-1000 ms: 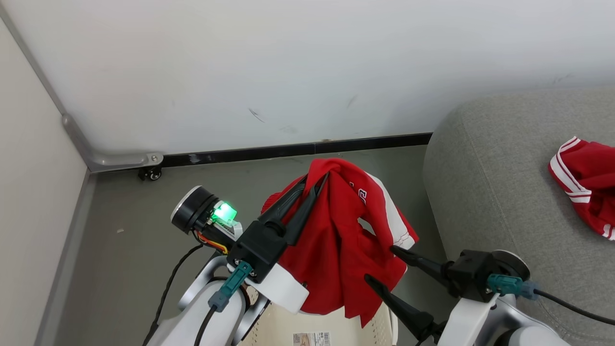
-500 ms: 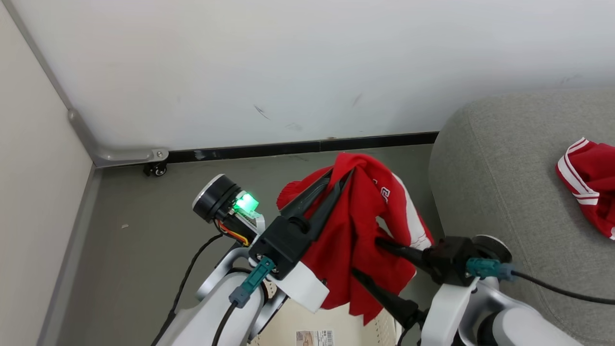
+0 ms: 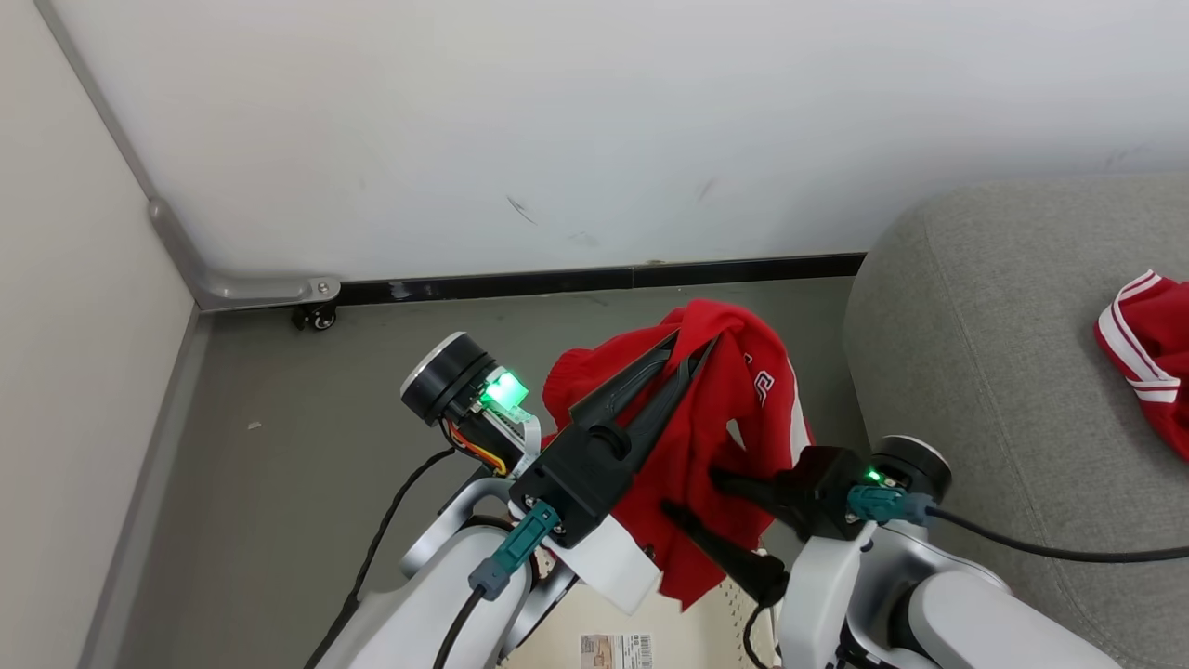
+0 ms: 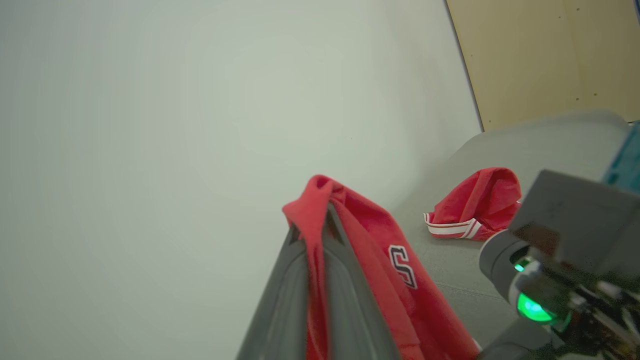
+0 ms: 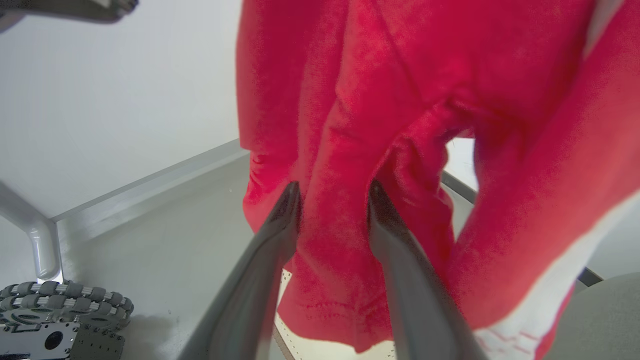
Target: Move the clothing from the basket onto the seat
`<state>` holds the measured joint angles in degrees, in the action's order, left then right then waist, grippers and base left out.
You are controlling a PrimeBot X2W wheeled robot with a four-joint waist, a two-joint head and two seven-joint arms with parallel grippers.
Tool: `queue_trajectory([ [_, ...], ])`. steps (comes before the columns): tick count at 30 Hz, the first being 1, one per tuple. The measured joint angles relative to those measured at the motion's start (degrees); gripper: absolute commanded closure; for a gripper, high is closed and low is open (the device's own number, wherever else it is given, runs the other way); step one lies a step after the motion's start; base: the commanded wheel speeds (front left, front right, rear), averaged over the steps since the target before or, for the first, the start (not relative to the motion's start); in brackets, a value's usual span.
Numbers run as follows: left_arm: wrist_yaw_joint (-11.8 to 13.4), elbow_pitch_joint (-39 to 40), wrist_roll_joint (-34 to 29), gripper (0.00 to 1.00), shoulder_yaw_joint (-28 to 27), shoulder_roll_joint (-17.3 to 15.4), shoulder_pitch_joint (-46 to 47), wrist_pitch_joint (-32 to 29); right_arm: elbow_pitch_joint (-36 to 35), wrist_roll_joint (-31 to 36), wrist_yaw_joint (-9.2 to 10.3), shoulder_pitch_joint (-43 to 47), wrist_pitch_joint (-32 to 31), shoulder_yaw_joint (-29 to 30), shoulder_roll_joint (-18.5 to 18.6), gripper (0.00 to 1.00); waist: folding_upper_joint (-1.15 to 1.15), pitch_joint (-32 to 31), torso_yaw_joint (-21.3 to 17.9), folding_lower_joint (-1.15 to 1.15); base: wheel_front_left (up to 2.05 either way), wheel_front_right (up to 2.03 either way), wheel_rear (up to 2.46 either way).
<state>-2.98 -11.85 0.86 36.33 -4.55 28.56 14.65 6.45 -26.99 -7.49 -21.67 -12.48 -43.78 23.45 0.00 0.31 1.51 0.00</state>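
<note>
My left gripper (image 3: pixel 692 346) (image 4: pixel 318 220) is shut on the top fold of a red garment (image 3: pixel 711 437) (image 4: pixel 400 280) with dark lettering and white side trim. The garment hangs from it above the cream basket (image 3: pixel 678 636). My right gripper (image 3: pixel 692 497) (image 5: pixel 332 192) reaches in from the right, low on the hanging cloth (image 5: pixel 400 75). Its fingers stand apart with a fold of the red fabric between them. A second red garment (image 3: pixel 1152 348) (image 4: pixel 475 205) with white stripes lies on the grey seat (image 3: pixel 994 353) (image 4: pixel 450 255).
A white wall with a black baseboard (image 3: pixel 604 277) stands behind. A metal rail bracket with a small caster (image 3: pixel 314 314) sits at the left corner, above grey floor (image 3: pixel 279 446). Part of the robot's wheeled base (image 5: pixel 50 300) shows low left.
The camera has shifted, so the scene sits further right. My right gripper has moved in onto the hanging garment and its fingers have narrowed around a fold. The left grip is unchanged.
</note>
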Motion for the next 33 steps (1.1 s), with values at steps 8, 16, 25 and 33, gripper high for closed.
queue_trajectory([
  [8, -0.08, -1.08, 0.46, 1.0, -0.02, 0.4, 0.05, 0.0, 3.34, 0.23, 0.0, -2.12, 3.34, -2.66, -1.11, 1.0, 0.0, 0.12, -0.02, 0.0, 0.0, 0.0, 0.0],
  [16, 0.03, -5.38, 0.77, 1.0, -1.86, -0.62, -0.04, 0.0, 4.12, -1.05, 0.0, -2.05, 6.98, -3.43, -1.53, 1.0, 0.0, 0.01, -0.78, 0.0, 0.0, 0.0, 0.0],
  [25, 0.24, -11.59, 2.69, 1.0, -3.19, -0.85, -1.27, 0.0, 2.87, -3.65, 0.0, -1.1, 11.82, -1.77, -1.46, 1.0, 0.0, -0.35, -2.16, 0.0, 0.0, 0.0, 0.0],
  [33, 0.21, -14.58, 5.16, 0.02, -4.61, -0.92, -2.91, 0.0, 2.36, -5.78, 0.0, 0.74, 15.06, 2.91, -1.0, 1.0, 0.0, -0.6, -3.56, 0.0, 0.0, 0.0, 0.0],
])
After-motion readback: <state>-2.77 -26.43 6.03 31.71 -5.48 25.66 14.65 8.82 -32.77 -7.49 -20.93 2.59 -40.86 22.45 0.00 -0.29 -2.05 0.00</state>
